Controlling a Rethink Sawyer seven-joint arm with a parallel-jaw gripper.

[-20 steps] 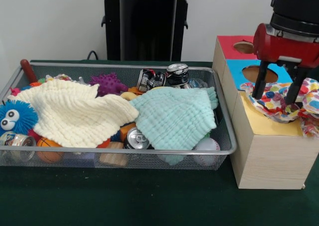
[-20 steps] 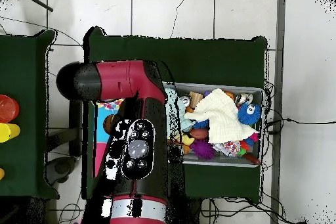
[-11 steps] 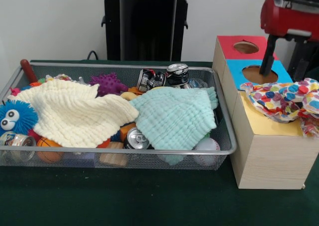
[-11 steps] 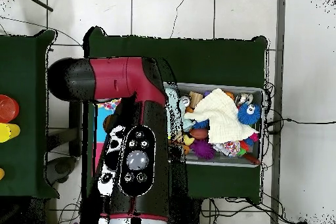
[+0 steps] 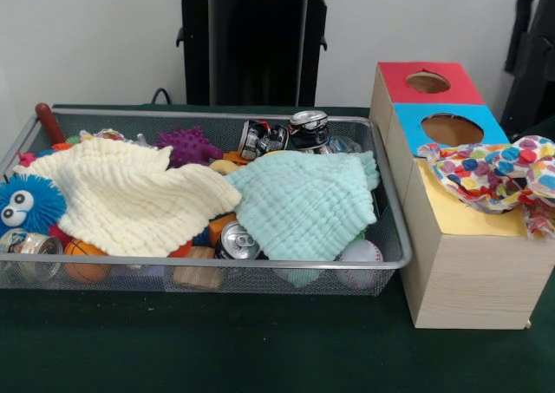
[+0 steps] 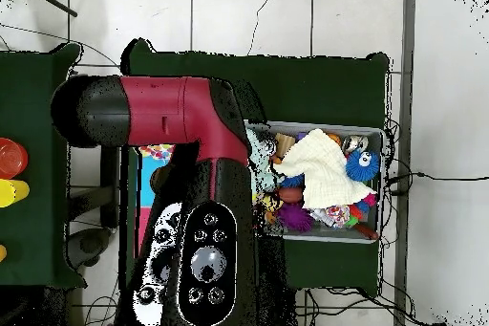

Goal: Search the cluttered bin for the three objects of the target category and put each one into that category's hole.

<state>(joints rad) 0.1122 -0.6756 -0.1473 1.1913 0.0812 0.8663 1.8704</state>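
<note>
The bin [image 5: 395,237] is fine silvery wire mesh, holding a cream cloth [image 5: 130,198] and a mint cloth [image 5: 303,204] of soft, crinkled weave beside shiny metal cans [image 5: 308,128]. The box [image 5: 464,276] has pale matt wood-grain sides, a dotted cloth [image 5: 494,174] lies on it, and the table [image 5: 217,345] is matt dark green felt.

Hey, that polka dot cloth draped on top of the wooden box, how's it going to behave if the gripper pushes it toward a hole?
The polka dot cloth looks limp: it lies crumpled in folds on the wooden box, so it would probably bunch up rather than slide as one piece. One end droops over the box's right edge, so a careless push might drag it off. It is likely light.
</note>
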